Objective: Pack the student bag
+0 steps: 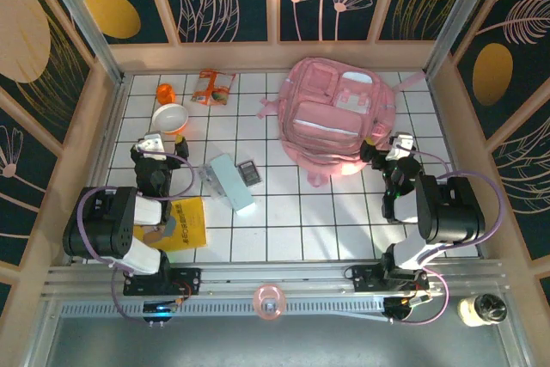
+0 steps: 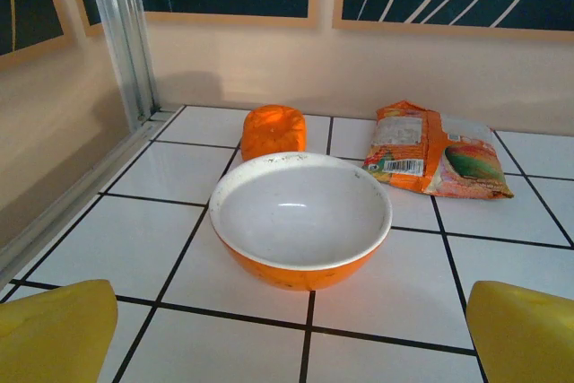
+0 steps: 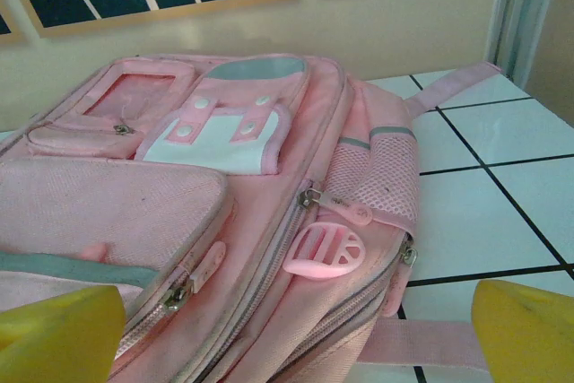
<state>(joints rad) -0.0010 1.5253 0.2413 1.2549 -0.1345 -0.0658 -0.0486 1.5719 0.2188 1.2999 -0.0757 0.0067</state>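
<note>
My white-tiled worktop [image 1: 292, 221] carries the pink student bag [image 1: 335, 118] lying flat at one o'clock. At ten o'clock sits an orange bowl [image 1: 170, 118], an orange cup [image 1: 165, 92] just beyond it, and a snack packet [image 1: 212, 88] at eleven. A pale box [image 1: 232, 182] and a small dark gadget [image 1: 249, 173] lie near centre, with a yellow booklet [image 1: 189, 223] at eight.

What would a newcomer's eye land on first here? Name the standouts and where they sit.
The big pink student bag lies flat at the far right of the tiled table, the open right gripper just off its near right corner. On the far left an orange bowl with a white inside stands just ahead of the open left gripper, an orange snack packet farther back.
</note>
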